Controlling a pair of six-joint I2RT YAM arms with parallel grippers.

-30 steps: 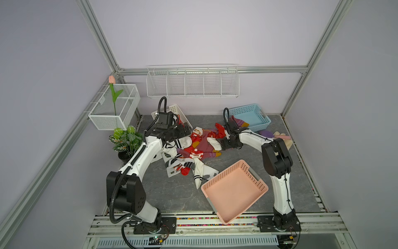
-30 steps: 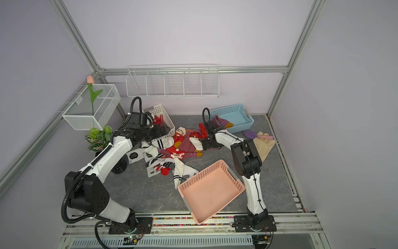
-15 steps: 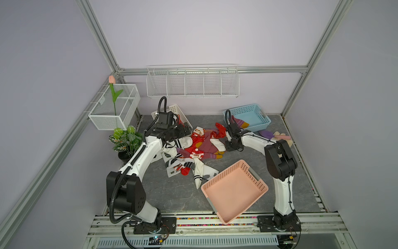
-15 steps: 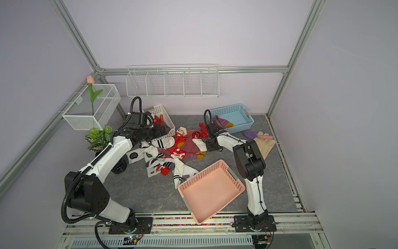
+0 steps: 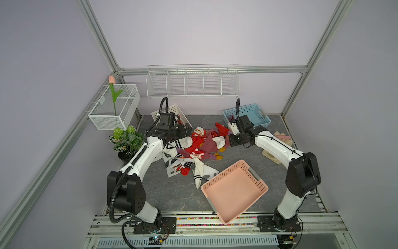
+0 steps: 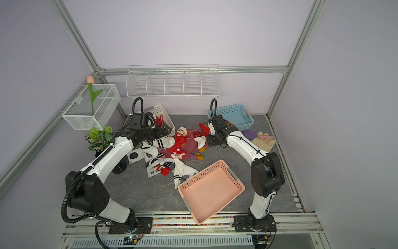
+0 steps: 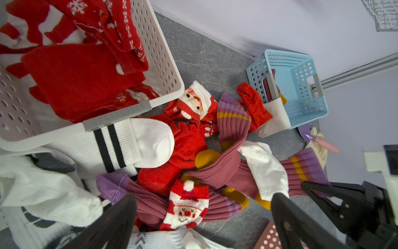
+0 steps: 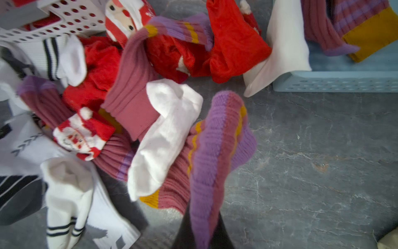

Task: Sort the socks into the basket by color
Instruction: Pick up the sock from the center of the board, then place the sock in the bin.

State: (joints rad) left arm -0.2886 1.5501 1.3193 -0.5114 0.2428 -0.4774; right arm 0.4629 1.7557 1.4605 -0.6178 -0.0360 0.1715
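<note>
A heap of socks (image 5: 200,148) in red, white and purple-maroon lies on the grey floor between the arms. My right gripper (image 8: 204,226) is shut on the striped cuff of a purple-maroon sock (image 8: 217,138) at the heap's right edge, and appears there in a top view (image 5: 228,141). My left gripper (image 7: 202,215) hangs open above a small Santa sock (image 7: 187,204), touching nothing. The white basket (image 7: 163,64) beside it holds red socks (image 7: 75,75). The blue basket (image 5: 254,114) holds a purple-maroon sock (image 8: 344,25).
An empty pink basket (image 5: 234,191) lies tilted at the front. Beige gloves (image 5: 282,138) and a purple trowel (image 6: 252,134) lie on the right. A potted plant (image 5: 127,138) stands left. A wire shelf (image 5: 191,82) and a wire bin (image 5: 114,107) hang on the walls.
My right gripper has shut on the purple-maroon sock's cuff and lifted it. The left arm has not moved.
</note>
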